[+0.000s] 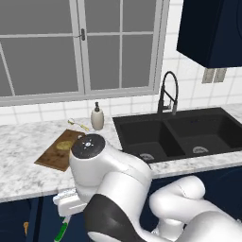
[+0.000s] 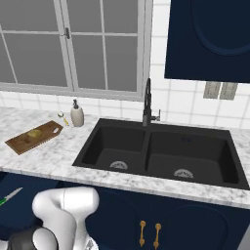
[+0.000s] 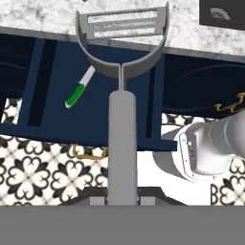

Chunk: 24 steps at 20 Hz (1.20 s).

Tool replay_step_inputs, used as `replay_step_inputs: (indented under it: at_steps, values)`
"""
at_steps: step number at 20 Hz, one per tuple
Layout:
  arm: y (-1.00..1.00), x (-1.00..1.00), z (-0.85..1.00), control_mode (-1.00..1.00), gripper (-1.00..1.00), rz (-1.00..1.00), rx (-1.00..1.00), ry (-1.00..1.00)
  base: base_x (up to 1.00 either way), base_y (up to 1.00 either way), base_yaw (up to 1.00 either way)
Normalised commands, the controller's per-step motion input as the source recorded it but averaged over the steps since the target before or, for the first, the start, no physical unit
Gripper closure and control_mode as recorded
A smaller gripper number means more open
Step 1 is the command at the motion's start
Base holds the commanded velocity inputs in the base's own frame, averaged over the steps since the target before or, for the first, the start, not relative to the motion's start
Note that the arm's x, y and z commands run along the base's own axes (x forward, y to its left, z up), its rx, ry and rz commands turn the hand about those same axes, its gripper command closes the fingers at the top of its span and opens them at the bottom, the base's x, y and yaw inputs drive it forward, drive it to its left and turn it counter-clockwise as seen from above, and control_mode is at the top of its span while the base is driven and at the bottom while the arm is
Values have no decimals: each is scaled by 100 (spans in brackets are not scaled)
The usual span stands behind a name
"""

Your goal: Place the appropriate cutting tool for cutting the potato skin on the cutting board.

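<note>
The grey metal peeler (image 3: 121,139) runs up the middle of the hand view, its handle clamped in my gripper (image 3: 122,201), which is shut on it. Its forked head reaches the marble counter's front edge (image 3: 43,21), below counter height in front of the dark blue cabinets. The brown cutting board (image 1: 51,159) (image 2: 20,143) lies on the counter left of the sink, with the yellowish potato (image 1: 63,145) (image 2: 34,133) on its far part. My hand sits low behind the arm's white elbow (image 1: 87,149) in the left base view.
A green-handled knife (image 3: 78,89) (image 1: 61,231) (image 2: 10,196) lies low in front of the cabinets. A soap dispenser (image 1: 97,117) (image 2: 76,115) stands behind the board. The black double sink (image 1: 124,124) (image 2: 93,141) and its faucet (image 1: 166,92) are to the right.
</note>
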Motion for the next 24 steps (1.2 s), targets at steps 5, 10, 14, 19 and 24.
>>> replay_step_inputs:
  at_steps: [5, 10, 14, 19, 24]
  values:
    - [-7, 79, 59, -100, 100, 0, -5, -19, 0, 0, 0]
    - [-13, 47, -15, -100, 100, 0, 3, 0, 0, 0, 0]
    - [-6, 100, -52, -100, 100, 1, 0, 4, 0, 0, 0]
    - [-7, 100, -51, -100, 100, 0, 0, 4, 0, 0, 0]
    - [-3, 53, -29, -100, 100, 1, 0, 2, 0, 0, 0]
